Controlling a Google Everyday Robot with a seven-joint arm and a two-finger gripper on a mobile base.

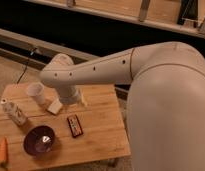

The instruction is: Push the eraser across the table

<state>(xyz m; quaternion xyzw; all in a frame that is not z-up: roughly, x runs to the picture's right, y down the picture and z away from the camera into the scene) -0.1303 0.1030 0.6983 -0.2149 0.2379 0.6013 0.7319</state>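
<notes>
Far left, an orange object (1, 151) is sitting at the frame edge by the near-left corner of the table (103, 107); can't tell if it's on the top or off it. Next, a small bottle (13, 113) is standing upright and a white cup (36, 92) is standing upright behind it. Both are bunched at the left end, so they're leaving the middle planks free for a push. A purple bowl (40, 140) is sitting near the front edge, and a pale beige block (55, 106) is lying just right of the cup. It's not your target.

The eraser (74, 125) is lying flat about mid-table, long side running front to back, apart from the bowl and the block. My read is there's bare wood to its right for sliding it.

You're reaching the arm (96, 70) in from the right and bending it down over the table. The end effector (77, 101) is hanging just behind the eraser and beside the beige block, looking like a setup for a sideways or forward shove. The wrist is covering most of it, so I can't tell whether it's spread or pressed together. It's holding nothing I can see, and contact with the eraser isn't showing.
</notes>
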